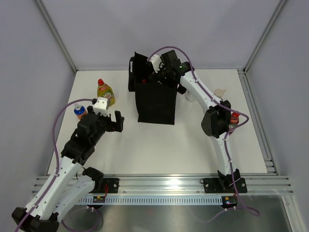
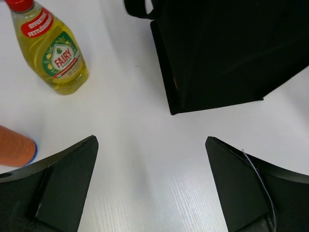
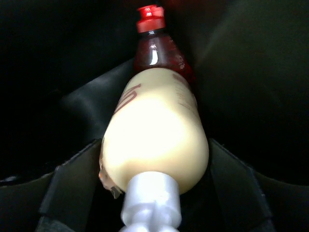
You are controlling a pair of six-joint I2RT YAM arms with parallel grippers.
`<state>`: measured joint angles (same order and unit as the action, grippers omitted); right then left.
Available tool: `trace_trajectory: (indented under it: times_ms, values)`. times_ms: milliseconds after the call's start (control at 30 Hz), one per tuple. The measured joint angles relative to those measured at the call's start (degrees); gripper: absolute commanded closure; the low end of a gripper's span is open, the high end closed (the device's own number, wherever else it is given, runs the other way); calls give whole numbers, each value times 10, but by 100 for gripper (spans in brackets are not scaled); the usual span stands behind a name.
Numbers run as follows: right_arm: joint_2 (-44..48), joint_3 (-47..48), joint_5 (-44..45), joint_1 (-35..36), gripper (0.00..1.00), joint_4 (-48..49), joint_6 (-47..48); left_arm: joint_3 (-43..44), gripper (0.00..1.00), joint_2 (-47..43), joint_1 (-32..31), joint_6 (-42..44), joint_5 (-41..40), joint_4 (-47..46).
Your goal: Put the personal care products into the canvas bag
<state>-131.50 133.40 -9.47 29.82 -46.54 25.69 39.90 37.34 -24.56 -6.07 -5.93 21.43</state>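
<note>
Step in hand is judged to be the drop-off of the cream pump bottle (image 3: 154,130) into the canvas bag (image 1: 155,104). The right gripper (image 3: 154,145) is seen down inside the bag mouth. Its jaws are spread open at both flanks of the cream bottle, and the pump end is turned toward the wrist camera. A dark red bottle (image 3: 157,53) with a red cap is seen in the bag just beyond the cream one, seemingly touching it.

The left gripper (image 2: 150,140) is spread wide with nothing in it, over the bare table (image 2: 130,159) near the bag's front-left corner. The yellow bottle (image 1: 105,93) is stood upright left of the bag, apart from it. An orange bottle (image 1: 79,111) with a blue end is stood near the left arm. A second dark red bottle (image 1: 234,118) is partly hidden behind the right arm's elbow. Something pale by the bag's right wall is too hidden to be named.

To do it well:
- The cream bottle should be lowered until it is borne by the red bottle or the bag floor before the jaws are parted.
- The jaws should be opened only enough to free it, as fabric is close on both sides and could be snagged.
- The exit should be made straight up, clear of the strap handles (image 1: 131,72).
- Sideways drag should be avoided, since the soft bag could be tipped
</note>
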Motion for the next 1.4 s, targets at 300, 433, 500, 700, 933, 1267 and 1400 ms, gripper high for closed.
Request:
trace_trajectory:
  times_ms: [300, 433, 500, 700, 933, 1267, 1400]
  values:
    - [65, 24, -80, -7, 1, -62, -10, 21, 1, 19, 0, -64, -72, 36]
    - [120, 36, -118, -23, 0, -74, -17, 30, 1, 38, 0, -76, -98, 50]
    - [148, 36, -138, -30, 1, -77, -25, 37, 1, 55, 0, -78, -107, 52]
    - [221, 36, -199, -34, 1, -79, -55, 45, 1, 94, 0, -88, -129, 45]
    - [373, -110, -283, -37, 1, -43, -82, 62, 1, 196, 59, -94, -144, 11]
    - [663, -551, -411, -83, 1, 42, -20, 129, 1, 376, 172, -40, -61, -77]
    - [676, -615, -448, -99, 0, 55, 1, 121, 1, 392, 215, 12, 3, -132]
